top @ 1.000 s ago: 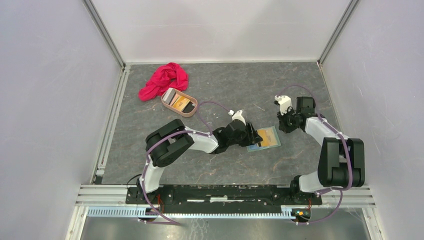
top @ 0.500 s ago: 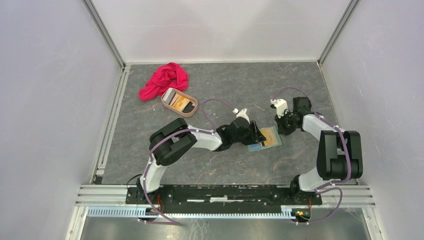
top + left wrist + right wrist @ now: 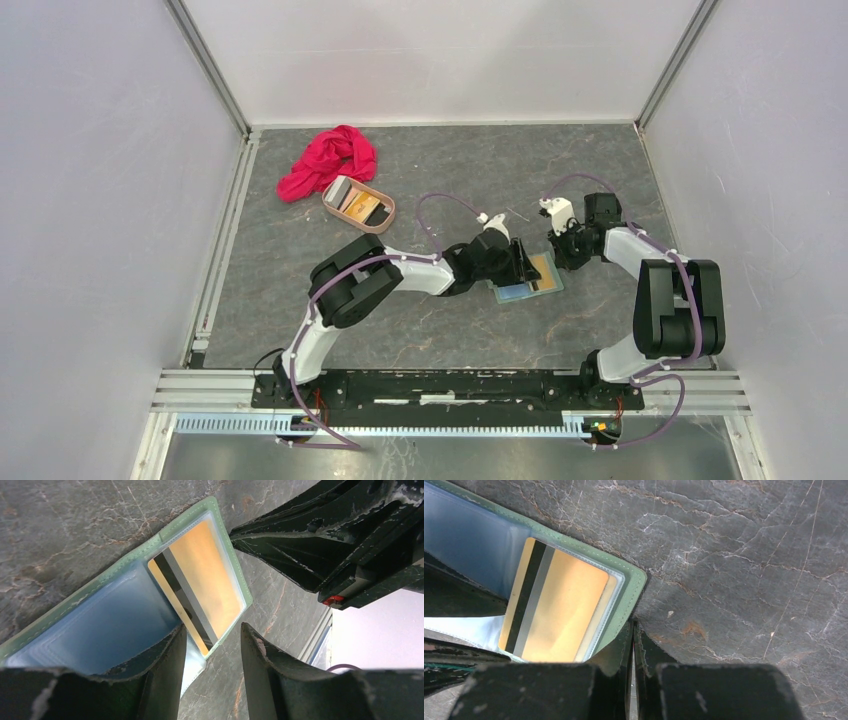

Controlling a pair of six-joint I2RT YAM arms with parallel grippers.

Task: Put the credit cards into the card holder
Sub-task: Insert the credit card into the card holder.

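Note:
The sage-green card holder [image 3: 515, 293] lies open on the table, pale blue pockets up [image 3: 100, 625]. An orange-gold credit card with a dark stripe [image 3: 210, 575] [image 3: 564, 605] sits in its right-hand pocket. My left gripper [image 3: 532, 266] [image 3: 212, 630] hovers low over the holder, open. One finger is over the blue pocket, the other over bare table, with nothing held. My right gripper [image 3: 556, 256] [image 3: 633, 625] is shut, and its tips touch the holder's green outer edge [image 3: 631, 587]. More credit cards, one orange [image 3: 362, 208] and one silvery [image 3: 338, 190], lie in the tray.
A pinkish-tan oval tray [image 3: 386, 222] stands at the back left, next to a crumpled red cloth [image 3: 330, 160]. White walls with metal rails enclose the grey marbled table [image 3: 480, 170].
My left gripper has slid right, over the open holder. The right gripper has barely moved at the holder's edge. The holder has turned and shifted slightly.

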